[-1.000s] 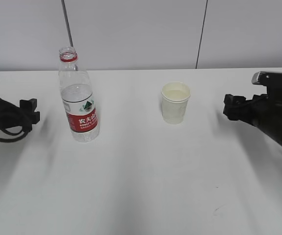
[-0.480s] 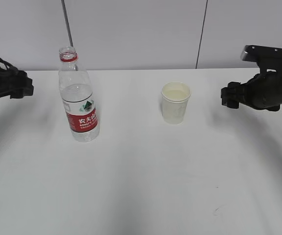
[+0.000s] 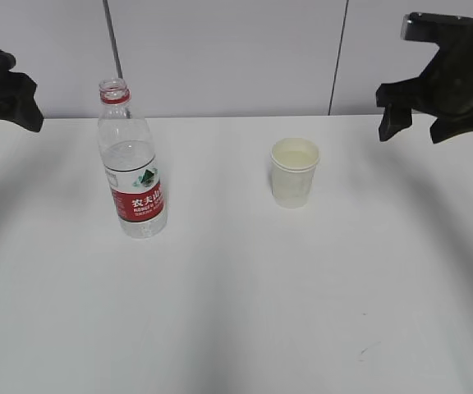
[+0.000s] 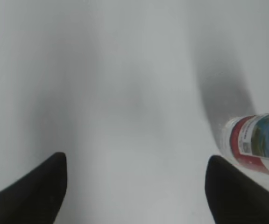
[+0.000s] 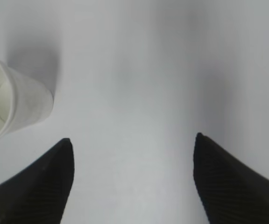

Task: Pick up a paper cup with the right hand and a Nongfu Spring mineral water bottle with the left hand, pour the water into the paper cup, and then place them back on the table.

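Exterior view: both hands raised above table (image 3: 236, 312), fingers spread.

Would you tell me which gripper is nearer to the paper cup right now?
Right. The right gripper hangs raised beside the paper cup; the left gripper is across the table, beyond the bottle.

Table (image 3: 236, 312): plain white, crossed by soft grey shadows. Nongfu Spring mineral water bottle (image 3: 132, 164): clear plastic, red neck ring, red-and-white label with white characters and a green mountain logo. Paper cup (image 3: 294, 174): cream-white, unpatterned. Left hand (image 3: 6, 94) and right hand (image 3: 433, 90): black. Back wall (image 3: 220, 57): pale grey with dark vertical seams.
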`<action>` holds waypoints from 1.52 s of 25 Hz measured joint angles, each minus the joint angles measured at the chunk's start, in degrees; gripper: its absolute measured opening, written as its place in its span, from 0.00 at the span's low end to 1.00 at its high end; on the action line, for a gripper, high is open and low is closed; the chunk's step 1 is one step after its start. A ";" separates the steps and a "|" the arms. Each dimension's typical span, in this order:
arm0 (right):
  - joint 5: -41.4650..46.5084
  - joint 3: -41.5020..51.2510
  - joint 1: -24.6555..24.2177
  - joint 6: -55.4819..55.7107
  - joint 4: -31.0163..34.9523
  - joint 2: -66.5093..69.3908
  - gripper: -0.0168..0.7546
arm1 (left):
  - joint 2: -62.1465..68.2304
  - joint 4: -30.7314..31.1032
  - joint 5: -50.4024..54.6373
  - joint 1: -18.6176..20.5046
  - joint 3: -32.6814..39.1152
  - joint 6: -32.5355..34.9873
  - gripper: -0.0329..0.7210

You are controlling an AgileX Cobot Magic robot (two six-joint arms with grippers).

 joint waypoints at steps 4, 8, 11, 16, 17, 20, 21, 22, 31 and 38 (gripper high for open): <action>6.92 -5.22 0.00 -0.85 -0.48 0.00 0.78 | 0.00 6.35 4.54 0.00 -3.08 -0.83 0.77; 11.57 -7.84 0.00 -1.57 -1.49 0.00 0.78 | 0.00 9.44 6.70 0.20 -4.02 -1.98 0.77; 13.98 -8.40 0.00 -2.47 -1.52 0.00 0.78 | 0.00 9.63 8.07 0.45 -4.07 -2.42 0.77; 18.42 -8.40 0.00 -3.67 -2.89 0.00 0.78 | 0.00 9.63 11.83 2.20 -4.07 -2.65 0.77; 18.97 -8.40 0.00 -3.67 -3.24 0.00 0.78 | 0.00 9.63 12.50 2.64 -4.07 -2.85 0.77; 20.17 -8.40 0.00 -3.92 -3.70 -0.24 0.78 | 0.00 9.81 14.58 3.33 -4.07 -3.47 0.77; 20.64 -8.40 0.00 -4.06 -3.70 -0.49 0.78 | 0.00 9.81 15.32 3.38 -4.07 -3.51 0.77; 21.07 -8.40 0.00 -4.04 -3.70 -0.56 0.78 | 0.00 9.81 15.89 3.38 -4.07 -3.59 0.77; 20.57 -0.49 0.00 -4.43 -3.70 -7.54 0.78 | -6.94 9.69 15.88 3.38 3.28 -4.10 0.77; 13.84 15.24 0.00 -4.43 -3.70 -19.79 0.78 | -18.83 8.90 12.86 3.38 15.42 -4.12 0.77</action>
